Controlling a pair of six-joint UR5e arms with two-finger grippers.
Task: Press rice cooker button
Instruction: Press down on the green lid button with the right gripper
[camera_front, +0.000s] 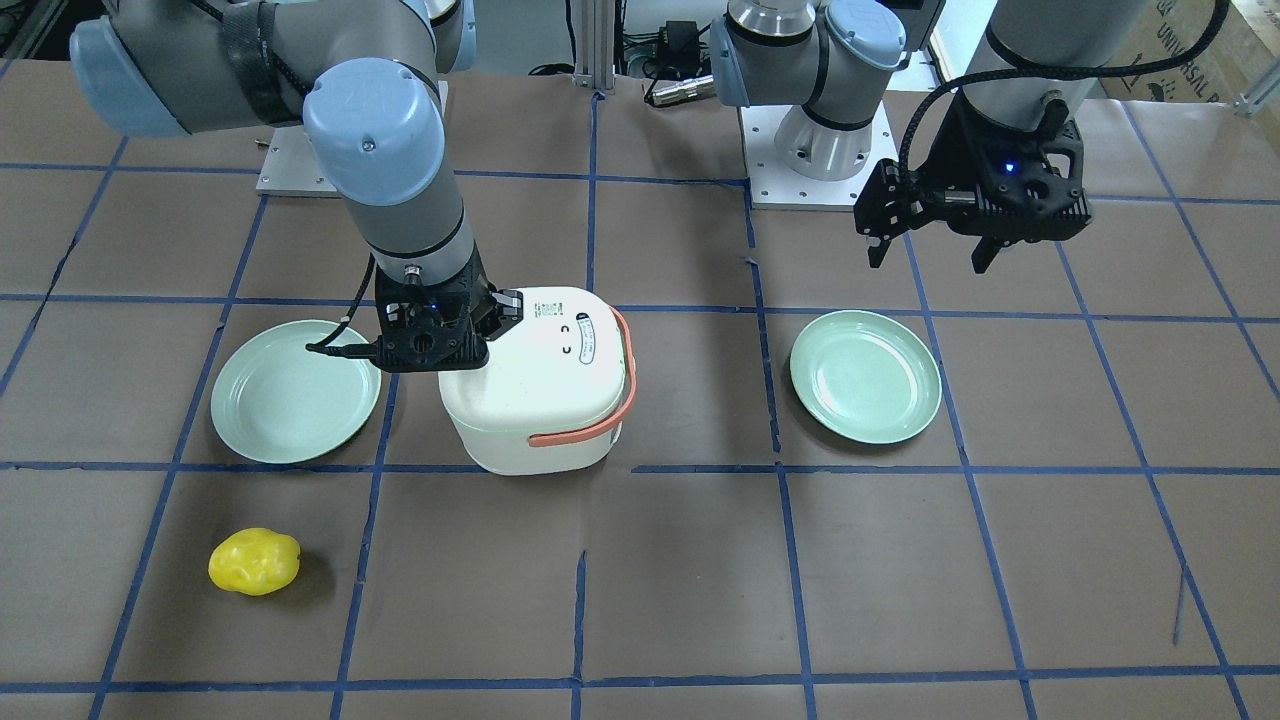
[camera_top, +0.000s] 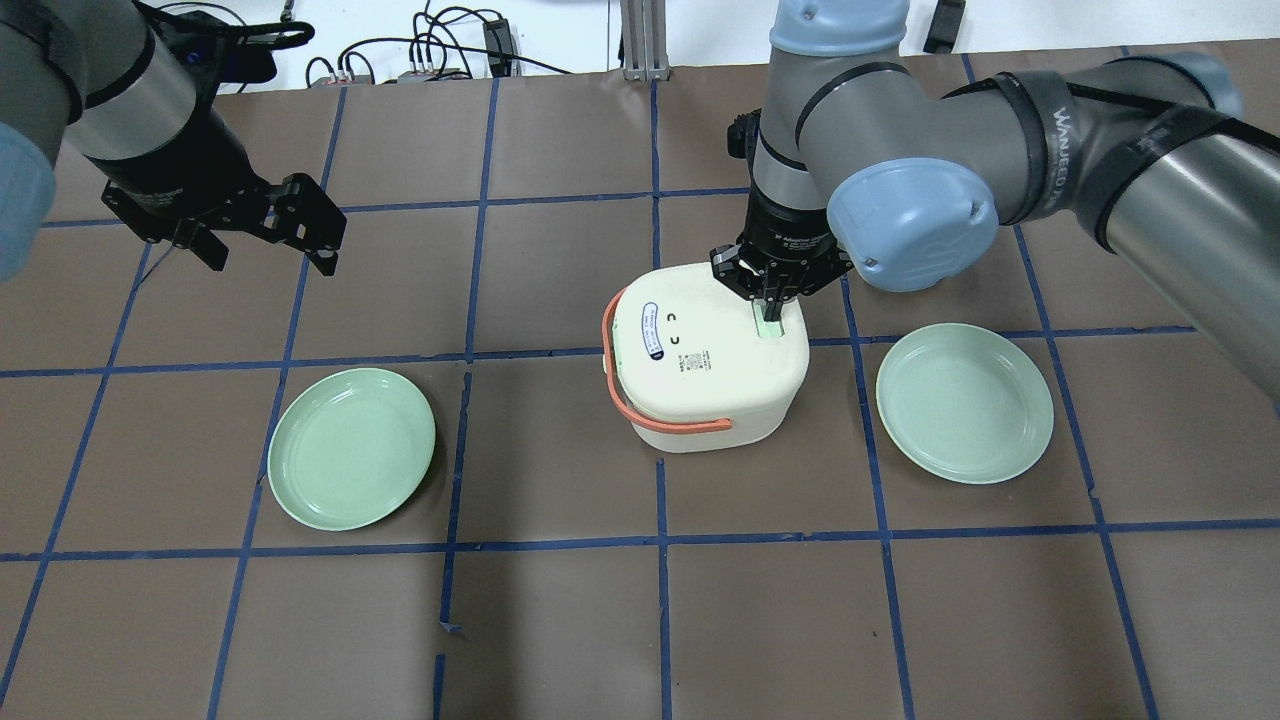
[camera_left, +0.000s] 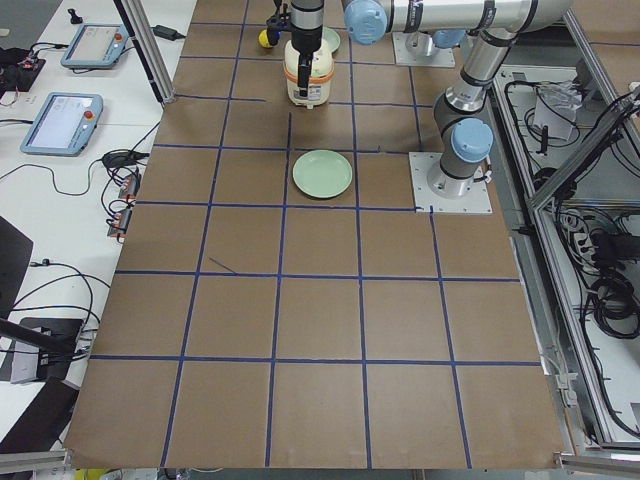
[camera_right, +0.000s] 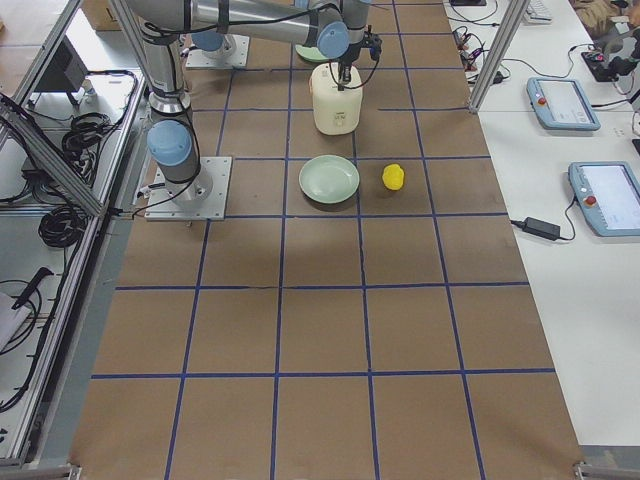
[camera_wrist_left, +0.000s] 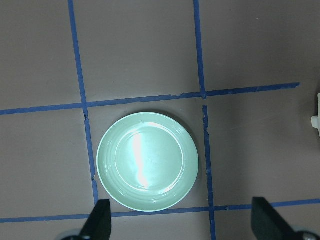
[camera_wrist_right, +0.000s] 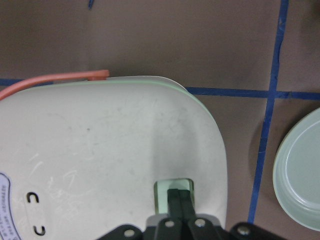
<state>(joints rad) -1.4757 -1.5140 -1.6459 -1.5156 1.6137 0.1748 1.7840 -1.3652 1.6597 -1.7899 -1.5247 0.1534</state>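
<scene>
The white rice cooker (camera_top: 690, 375) with an orange handle stands at the table's middle, also seen in the front view (camera_front: 540, 385). A pale green button (camera_top: 769, 328) sits in a recess on its lid near the right edge. My right gripper (camera_top: 768, 310) is shut and points straight down, its fingertips (camera_wrist_right: 180, 199) resting on the button (camera_wrist_right: 165, 190). My left gripper (camera_top: 272, 258) is open and empty, hovering above the table far to the left, apart from the cooker; the left wrist view shows its fingertips (camera_wrist_left: 100, 222) spread wide.
A green plate (camera_top: 352, 462) lies left of the cooker, below the left gripper (camera_wrist_left: 147, 161). A second green plate (camera_top: 965, 402) lies right of the cooker. A yellow fruit-like object (camera_front: 254, 561) lies near the second plate.
</scene>
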